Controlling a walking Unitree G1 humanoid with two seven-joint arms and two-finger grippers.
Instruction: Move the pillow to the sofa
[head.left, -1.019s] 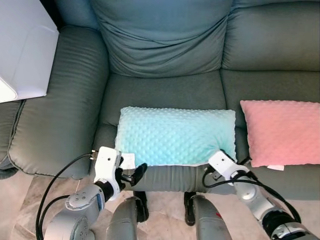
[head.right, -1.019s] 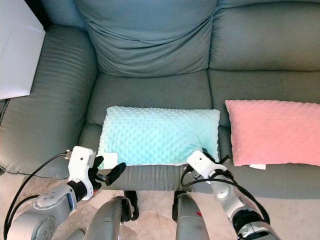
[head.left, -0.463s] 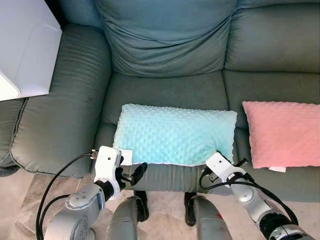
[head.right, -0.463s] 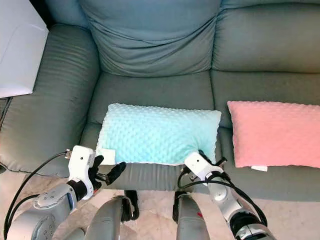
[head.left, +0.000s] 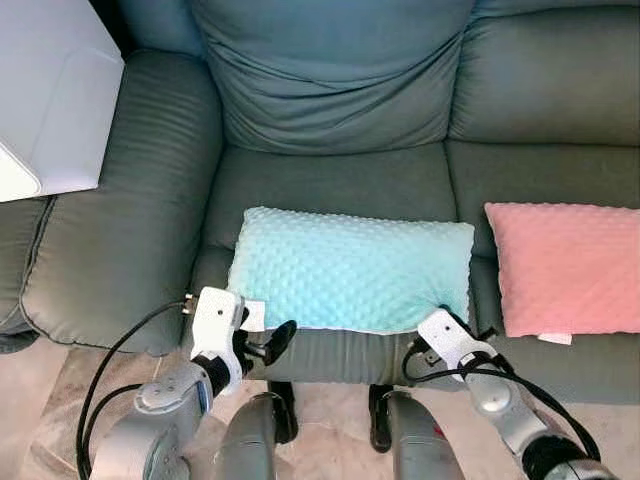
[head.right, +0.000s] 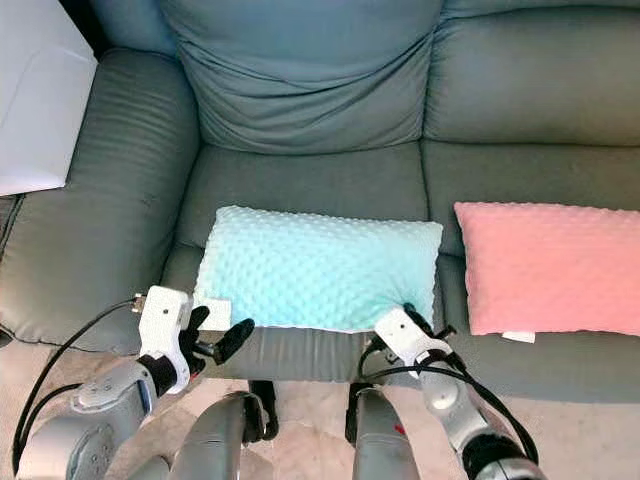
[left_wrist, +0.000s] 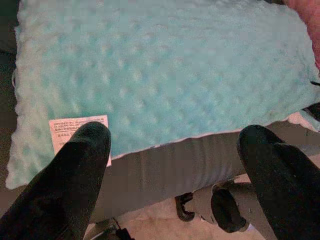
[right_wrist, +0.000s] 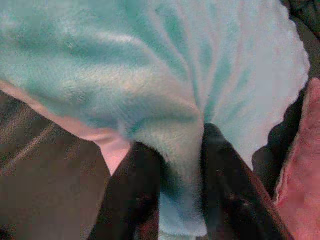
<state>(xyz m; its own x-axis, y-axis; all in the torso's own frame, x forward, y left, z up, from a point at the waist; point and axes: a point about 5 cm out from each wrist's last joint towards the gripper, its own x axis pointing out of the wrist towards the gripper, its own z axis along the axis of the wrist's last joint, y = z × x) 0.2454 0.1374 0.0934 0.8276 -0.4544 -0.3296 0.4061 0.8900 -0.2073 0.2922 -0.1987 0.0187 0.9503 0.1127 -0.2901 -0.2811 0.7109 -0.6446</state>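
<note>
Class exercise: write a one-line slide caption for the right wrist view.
Right gripper with black fingers pinching a fold of the turquoise pillow on the grey sofa, beside a pink pillow.

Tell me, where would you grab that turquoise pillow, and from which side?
By a front corner, coming in from the sofa's front edge. The turquoise pillow lies flat, its soft edge overhanging slightly, so it bunches easily; the right gripper already pinches that corner, while the left gripper hangs open nearby.
</note>
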